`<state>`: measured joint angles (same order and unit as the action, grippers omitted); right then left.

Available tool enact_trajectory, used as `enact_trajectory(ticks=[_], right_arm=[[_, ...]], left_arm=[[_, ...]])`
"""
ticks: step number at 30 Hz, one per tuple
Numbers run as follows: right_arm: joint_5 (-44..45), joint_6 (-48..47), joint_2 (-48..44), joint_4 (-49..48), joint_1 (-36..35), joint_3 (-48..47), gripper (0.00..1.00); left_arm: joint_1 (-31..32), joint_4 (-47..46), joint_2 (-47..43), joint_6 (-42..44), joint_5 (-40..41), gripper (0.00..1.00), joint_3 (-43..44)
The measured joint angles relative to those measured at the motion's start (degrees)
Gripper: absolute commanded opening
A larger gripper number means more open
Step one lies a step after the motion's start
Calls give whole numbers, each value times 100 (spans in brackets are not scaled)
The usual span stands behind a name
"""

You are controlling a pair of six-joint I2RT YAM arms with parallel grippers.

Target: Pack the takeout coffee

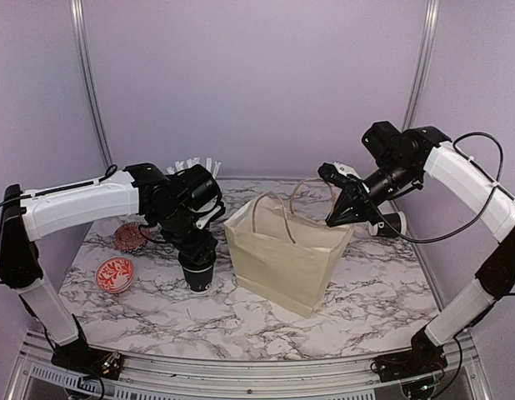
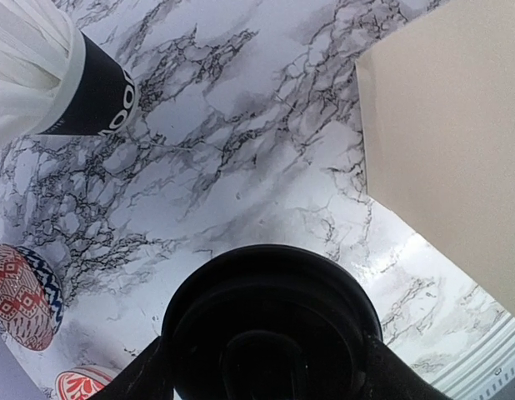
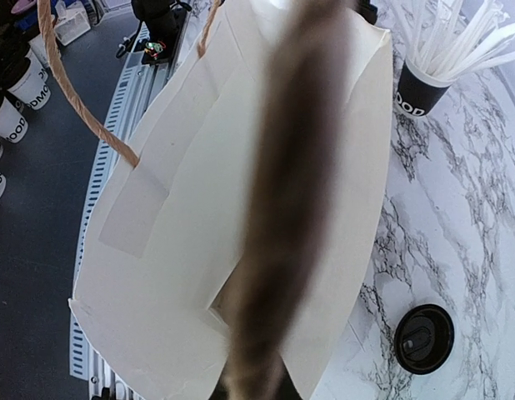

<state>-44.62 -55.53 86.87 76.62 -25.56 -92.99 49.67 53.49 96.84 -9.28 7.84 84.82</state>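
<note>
Underneath everything, a grey-veined marble table (image 1: 366, 292). At its middle, a cream paper bag (image 1: 282, 267) with twine handles: stands upright, mouth open to the top.

From the left edge, the left arm (image 1: 74, 204), white with a black wrist: reaches in and bends down just left of the bag. From the right, the right arm (image 1: 466, 179): stretches in above the bag's right corner.

Below the left wrist, the left gripper (image 1: 197, 250): clamps the takeout coffee (image 1: 197, 275), with fingers (image 2: 145, 375) pressed against either side of the black lid. Cup upright, just left of the bag and outside it; cannot tell whether the base touches the marble.

At the bag's mouth, the right gripper (image 1: 334, 220): pinches one twine handle (image 3: 282, 208) and holds it raised.

At the back left, a black cup of white wrapped straws (image 2: 99, 92). Behind the bag's right corner, a second lidded cup (image 1: 393, 223), well apart from the coffee; tipped on its side. Left of the coffee, two small round red-patterned dishes (image 1: 116, 273), set apart from each other.
</note>
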Motion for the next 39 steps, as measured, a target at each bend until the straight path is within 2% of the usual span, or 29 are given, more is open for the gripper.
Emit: enact_trajectory(ticks=[6,10,16,18,19,25,31,39], right_arm=[[26,33,243,39,-188,-269,2],[35,131,245,35,-544,-385,2],[-39,201,236,50,-994,-400,2],[-44,216,236,59,-1093,-424,3],[-50,221,236,59,-1145,-448,2],[-63,297,282,66,-1604,-562,3],[-118,352,474,68,-1777,-695,3],[-140,584,507,74,-1781,-761,4]], left_arm=[[199,2,-345,-79,-57,53,-345],[192,15,-916,-85,17,49,-323],[192,37,-2100,-22,223,45,365],[192,35,-2424,35,275,36,658],[219,37,-2573,76,295,36,815],[1143,-254,-3189,455,245,38,1379],[1611,-577,-3117,837,-299,39,1331],[2490,-739,-2321,1335,-702,40,1165]])
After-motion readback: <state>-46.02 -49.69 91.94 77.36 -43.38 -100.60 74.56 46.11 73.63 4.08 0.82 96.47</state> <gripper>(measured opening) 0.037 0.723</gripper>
